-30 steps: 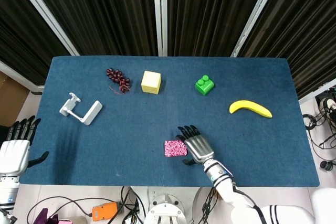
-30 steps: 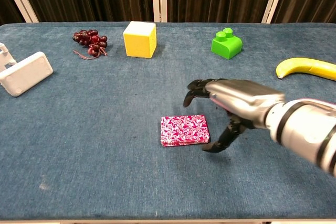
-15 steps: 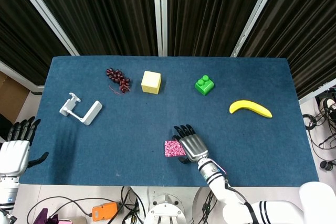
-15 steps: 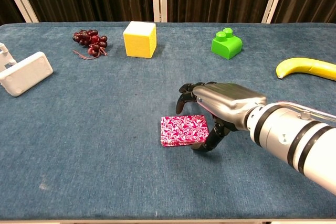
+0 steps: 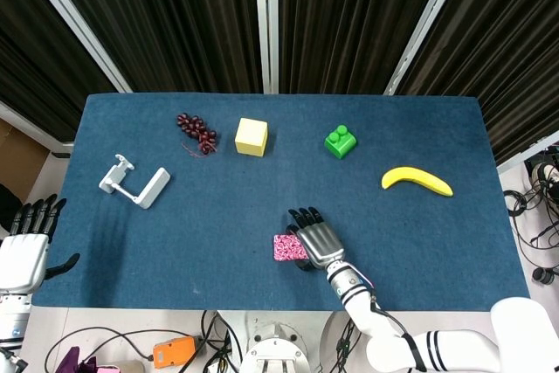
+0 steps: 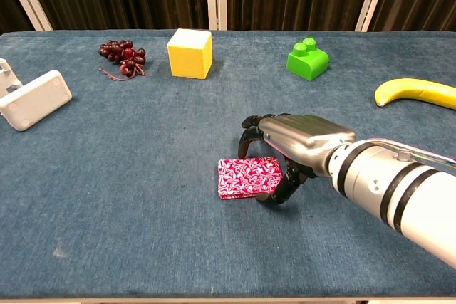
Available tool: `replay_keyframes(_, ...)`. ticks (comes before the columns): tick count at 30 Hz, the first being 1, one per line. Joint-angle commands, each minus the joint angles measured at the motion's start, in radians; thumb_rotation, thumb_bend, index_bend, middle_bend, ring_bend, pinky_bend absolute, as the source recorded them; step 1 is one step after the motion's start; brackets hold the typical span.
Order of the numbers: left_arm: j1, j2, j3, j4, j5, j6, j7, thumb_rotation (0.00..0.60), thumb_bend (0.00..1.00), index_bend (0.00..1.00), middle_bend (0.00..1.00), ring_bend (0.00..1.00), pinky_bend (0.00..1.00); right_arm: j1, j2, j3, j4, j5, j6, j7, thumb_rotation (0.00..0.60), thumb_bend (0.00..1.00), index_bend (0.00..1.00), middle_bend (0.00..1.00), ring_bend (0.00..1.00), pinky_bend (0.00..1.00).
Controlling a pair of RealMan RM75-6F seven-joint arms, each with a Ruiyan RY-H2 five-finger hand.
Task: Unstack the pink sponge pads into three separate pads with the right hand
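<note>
The pink patterned sponge pads lie as one low stack on the blue table, near its front edge; in the head view the stack is mostly visible. My right hand sits over the stack's right end. Its fingers curl down at the far edge and its thumb presses the near right corner, so it grips that end. The stack's right side still lies flat. My left hand hangs off the table's left edge with fingers spread, holding nothing.
A yellow cube, dark grapes and a green brick stand along the back. A banana lies at the right, a white holder at the left. The blue table is bare left of the stack.
My right hand has slid left onto the stack's right end and its thumb has closed against the near corner. The left hand has not moved.
</note>
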Motion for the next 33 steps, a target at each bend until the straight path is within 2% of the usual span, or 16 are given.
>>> replay_keyframes(1,0.000,0.001,0.000,0.000,-0.001,-0.001,0.001,0.600,0.12,0.00,0.00,0.00,0.00,0.004,0.001,0.000,0.001,0.007,0.002,0.002,0.600,0.41,0.37,0.10,0.00,0.02)
replay_keyframes(6,-0.001,0.004,-0.002,-0.002,-0.002,-0.002,0.002,0.600,0.12,0.00,0.00,0.00,0.00,0.013,0.005,0.002,-0.003,0.024,-0.002,0.014,0.600,0.41,0.37,0.10,0.00,0.02)
replay_keyframes(13,-0.003,0.006,-0.003,-0.004,-0.003,-0.005,0.005,0.600,0.12,0.00,0.00,0.00,0.00,0.025,0.009,0.006,-0.001,0.044,-0.007,0.032,0.600,0.46,0.47,0.10,0.00,0.02)
replay_keyframes(23,-0.002,0.008,-0.003,-0.007,-0.004,-0.004,0.005,0.600,0.12,0.00,0.00,0.00,0.00,0.027,0.041,0.014,-0.025,0.002,0.006,0.090,0.600,0.52,0.52,0.11,0.00,0.03)
replay_keyframes(28,-0.003,0.009,-0.004,-0.007,-0.003,-0.004,0.005,0.600,0.12,0.00,0.00,0.00,0.00,0.044,0.072,0.057,-0.019,0.017,0.001,0.110,0.600,0.52,0.53,0.12,0.00,0.02)
replay_keyframes(33,-0.004,0.008,-0.004,-0.008,-0.005,-0.008,0.009,0.600,0.12,0.00,0.00,0.00,0.00,0.098,0.092,0.125,0.072,0.084,-0.067,0.134,0.600,0.52,0.51,0.12,0.00,0.01)
